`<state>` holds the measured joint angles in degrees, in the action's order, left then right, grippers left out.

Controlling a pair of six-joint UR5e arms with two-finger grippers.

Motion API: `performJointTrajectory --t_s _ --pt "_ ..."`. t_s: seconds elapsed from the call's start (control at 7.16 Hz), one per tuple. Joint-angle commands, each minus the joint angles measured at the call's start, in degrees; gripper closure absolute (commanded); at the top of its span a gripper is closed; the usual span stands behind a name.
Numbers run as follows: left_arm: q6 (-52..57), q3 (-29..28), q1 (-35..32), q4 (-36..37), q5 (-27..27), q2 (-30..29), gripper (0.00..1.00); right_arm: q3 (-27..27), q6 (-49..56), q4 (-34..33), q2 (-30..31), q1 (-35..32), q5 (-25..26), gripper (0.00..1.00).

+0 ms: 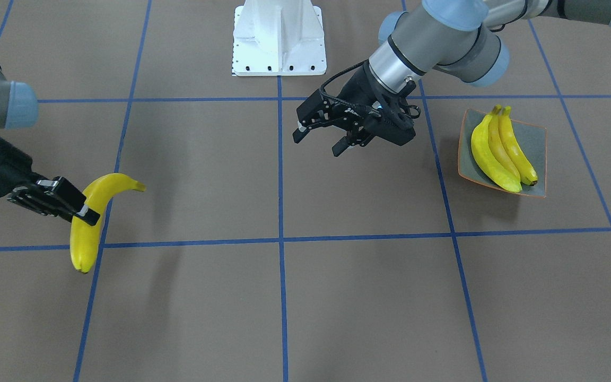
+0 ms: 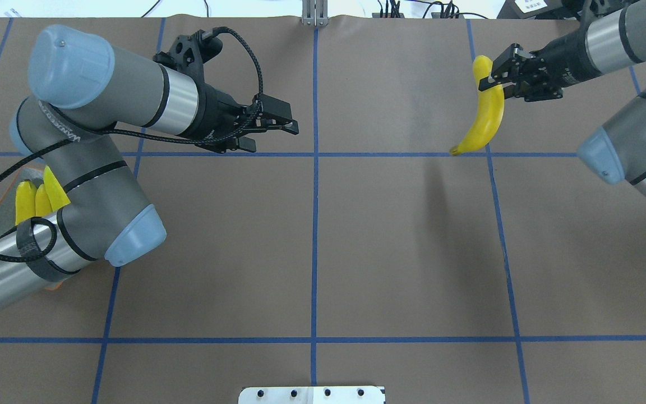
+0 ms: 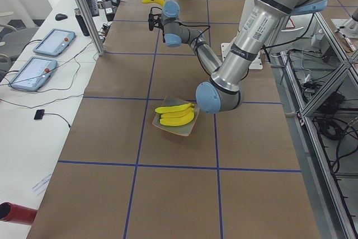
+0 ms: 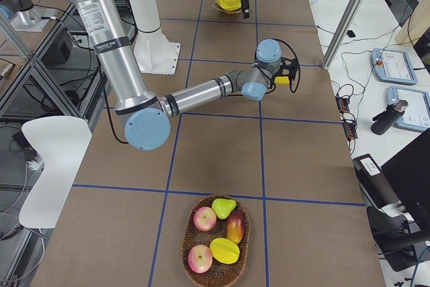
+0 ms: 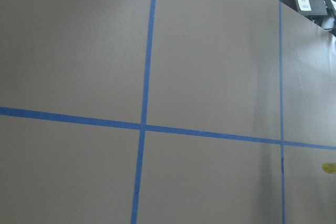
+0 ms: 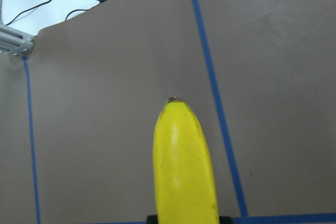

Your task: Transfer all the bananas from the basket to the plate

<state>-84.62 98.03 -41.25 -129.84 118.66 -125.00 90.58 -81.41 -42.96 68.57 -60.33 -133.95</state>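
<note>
1. At the left of the front-facing view, the right gripper (image 1: pixel 86 210) is clamped across the middle of a banana (image 1: pixel 87 241). The banana hangs clear of the table (image 1: pixel 337 297) and throws a shadow on the brown paper. This arm comes in low from the left edge, with its wrist tilted steeply down.
2. Only the right wrist view gives that banana's dark-tipped end close up, pointing away from the camera beside a blue tape line (image 6: pixel 215 103).
3. At the centre of the front-facing view, the left gripper (image 1: pixel 317 144) hovers with its fingers parted and nothing between them. Its arm reaches down from the upper right, and the tool points towards the view's left.
4. The left wrist view shows little beyond paper and tape lines.
5. At the right, the plate (image 1: pixel 538 135) carries three bananas (image 1: pixel 488 154) side by side. The overhead view hides most of them behind the left arm's elbow.
6. The right-side view shows the basket (image 4: pixel 187 250) plainly at lower centre, holding other fruit (image 4: pixel 205 218).
</note>
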Motion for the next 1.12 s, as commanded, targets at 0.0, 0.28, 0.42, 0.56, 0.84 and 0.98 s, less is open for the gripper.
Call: performJointTrajectory --t_s 0.0,0.28,0.42,0.56,0.84,0.98 --pt "0.51 -5.36 1.86 -8.81 -0.09 -3.48 0.01 3.27 -8.21 0.33 -2.73 5.9 2.02 1.0" --pt "3.91 -8.46 4.15 -14.63 -0.18 -5.61 0.01 4.43 -8.85 -0.11 -3.88 9.77 2.11 1.0" --pt "5.59 -8.47 4.68 -15.79 -0.18 -5.7 0.01 4.95 -8.85 -0.02 -4.06 10.84 2.46 1.0" --pt "5.7 -8.9 5.47 -17.19 -0.27 -5.61 0.01 5.91 -8.94 -0.2 -4.15 12.67 3.42 1.0" --pt "5.78 -9.26 6.52 -18.61 -0.27 -5.69 0.01 6.45 -9.03 -0.72 -5.46 16.02 5.62 1.0" --pt "6.39 -9.26 6.79 -18.78 -0.27 -5.7 0.01 6.53 -8.77 -1.51 -5.82 16.21 5.45 1.0"
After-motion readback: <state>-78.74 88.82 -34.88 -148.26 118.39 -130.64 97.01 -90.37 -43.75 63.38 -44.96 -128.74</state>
